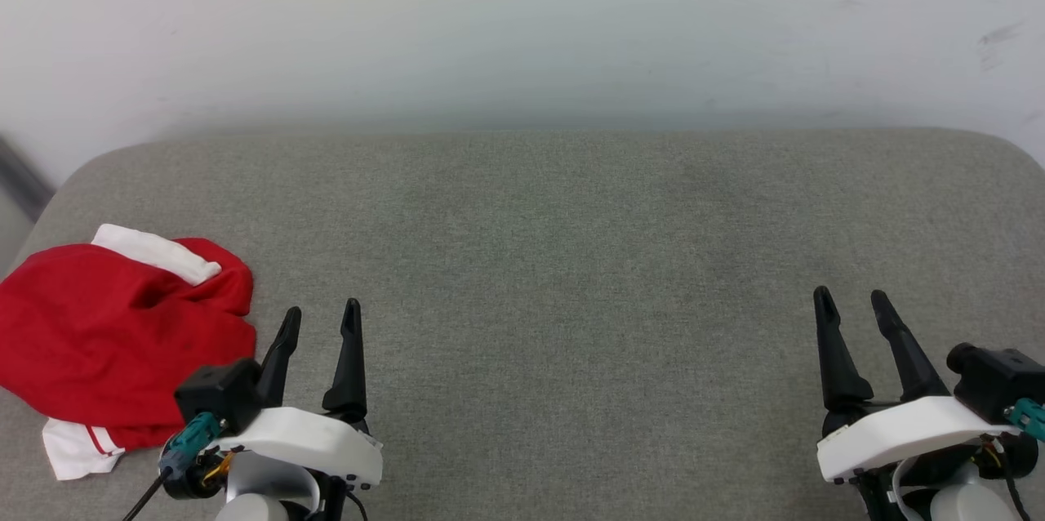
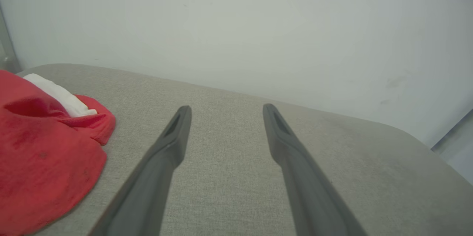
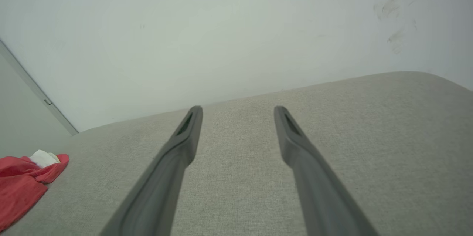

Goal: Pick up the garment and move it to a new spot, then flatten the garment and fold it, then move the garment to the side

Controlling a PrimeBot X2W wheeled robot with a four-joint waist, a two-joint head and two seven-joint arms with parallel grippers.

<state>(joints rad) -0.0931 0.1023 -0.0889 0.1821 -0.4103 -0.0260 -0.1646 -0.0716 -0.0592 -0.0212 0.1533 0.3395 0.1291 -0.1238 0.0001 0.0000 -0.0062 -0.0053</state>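
Head view: the garment (image 1: 114, 333) is recorded as a crumpled red heap, with a white sleeve and striped trim showing, at the left edge of the grey padded surface (image 1: 571, 260). The left gripper (image 1: 322, 310) is held just beside the heap, fingers apart, with nothing between them. The right gripper (image 1: 851, 295) is held well apart at the far side, likewise spread and empty. No contact with the cloth is noted. The first step, the pick-up, is judged not yet begun. A leftward reach by the left gripper onto a raised fold is called for, followed by closure and a lift towards the middle of the surface.
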